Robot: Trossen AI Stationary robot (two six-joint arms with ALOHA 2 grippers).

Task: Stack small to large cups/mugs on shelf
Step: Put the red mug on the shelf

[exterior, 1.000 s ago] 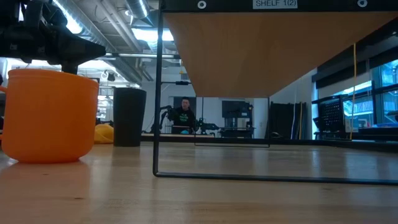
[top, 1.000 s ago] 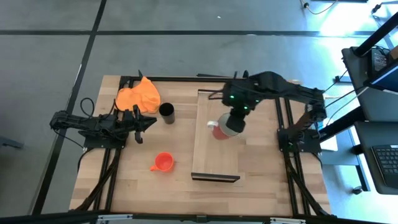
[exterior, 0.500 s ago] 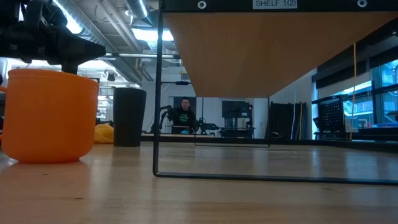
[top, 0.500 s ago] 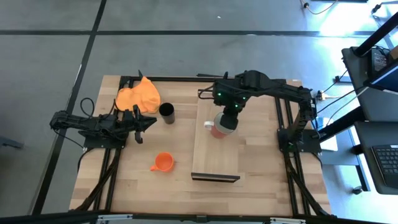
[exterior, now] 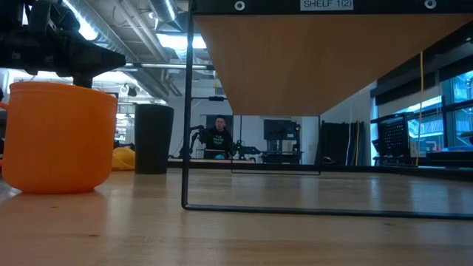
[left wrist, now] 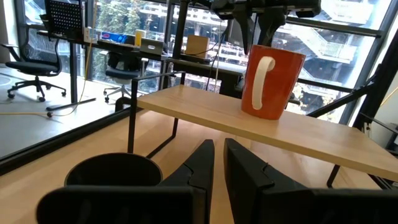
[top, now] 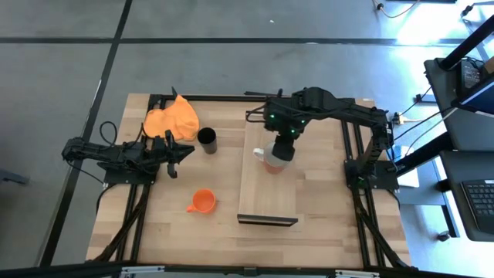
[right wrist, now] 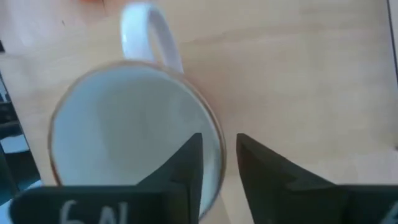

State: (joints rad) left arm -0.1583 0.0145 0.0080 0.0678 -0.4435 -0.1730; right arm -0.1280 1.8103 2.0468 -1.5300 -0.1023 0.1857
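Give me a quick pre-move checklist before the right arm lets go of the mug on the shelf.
1. White-and-red mug upright on the shelf: ok, its base sits flat on the board in the left wrist view.
2. Right gripper at the mug: ok, one finger inside the rim, one outside; whether it pinches the wall, cannot tell.
3. Room on the shelf for more cups: ok, the board's near half is bare.
4. Orange mug and black cup on the shelf: not ok, both stand on the table.
5. Left gripper clear of the shelf: ok, it waits beside the black cup, fingers nearly closed.
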